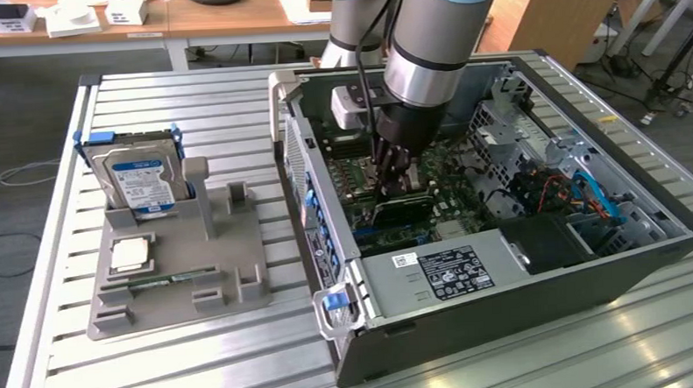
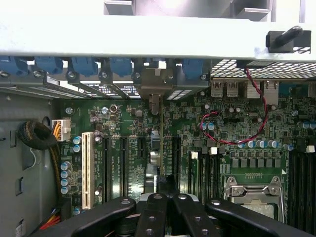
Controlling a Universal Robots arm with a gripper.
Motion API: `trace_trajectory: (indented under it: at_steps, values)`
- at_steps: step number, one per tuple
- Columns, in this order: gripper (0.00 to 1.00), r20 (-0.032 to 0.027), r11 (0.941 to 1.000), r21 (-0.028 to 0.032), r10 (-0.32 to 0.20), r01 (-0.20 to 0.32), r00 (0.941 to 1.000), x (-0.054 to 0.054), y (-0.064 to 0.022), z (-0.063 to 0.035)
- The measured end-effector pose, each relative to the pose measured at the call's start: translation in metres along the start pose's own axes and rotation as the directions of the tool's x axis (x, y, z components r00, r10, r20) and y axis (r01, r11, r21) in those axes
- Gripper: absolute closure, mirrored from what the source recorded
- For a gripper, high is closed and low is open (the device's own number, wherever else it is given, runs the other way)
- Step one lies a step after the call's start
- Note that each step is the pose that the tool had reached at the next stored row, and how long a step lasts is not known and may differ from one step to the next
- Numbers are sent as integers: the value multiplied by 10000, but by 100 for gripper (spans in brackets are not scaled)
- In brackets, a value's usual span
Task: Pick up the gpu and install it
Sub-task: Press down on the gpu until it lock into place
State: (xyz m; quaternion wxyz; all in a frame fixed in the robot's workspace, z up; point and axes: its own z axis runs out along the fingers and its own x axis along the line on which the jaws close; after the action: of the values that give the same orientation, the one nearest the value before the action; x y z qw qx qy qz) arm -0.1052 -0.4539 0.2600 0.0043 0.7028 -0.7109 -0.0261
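One arm with one end effector reaches into one open computer case on one slatted bench. One gpu stands on edge in the case, over one green motherboard. In the wrist view, one white slot sits beside four black slots, with one processor socket. On the exterior view's left, one grey holder carries one hard drive, one processor chip and one memory stick.
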Motion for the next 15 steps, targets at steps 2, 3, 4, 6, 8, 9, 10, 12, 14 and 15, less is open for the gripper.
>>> trace_trajectory:
  at_steps: [2, 3, 4, 6, 8, 9, 10, 12, 14, 15]
  values:
    - [89, 0, 10000, 0, 1, -1, 10000, 0, 1, 0]
    - [89, 0, 10000, 0, 1, -1, 10000, 0, 1, 0]
    - [89, 0, 10000, 0, 1, -1, 10000, 0, 1, 0]
    - [89, 0, 10000, 0, 1, -1, 10000, 0, 0, 0]
    - [89, 0, 10000, 0, 1, -1, 10000, 0, 0, 0]
    - [89, 0, 10000, 0, 1, -1, 10000, 0, 0, 0]
    - [89, 0, 10000, 0, 1, -1, 10000, 0, 0, 0]
    - [89, 2, 10000, 1, 2, -2, 10000, -1, 1, -6]
    - [89, 22, 10000, 11, 2, -2, 10000, -3, 1, -22]
    - [89, 28, 10000, 12, 2, -2, 10000, -4, 2, -36]
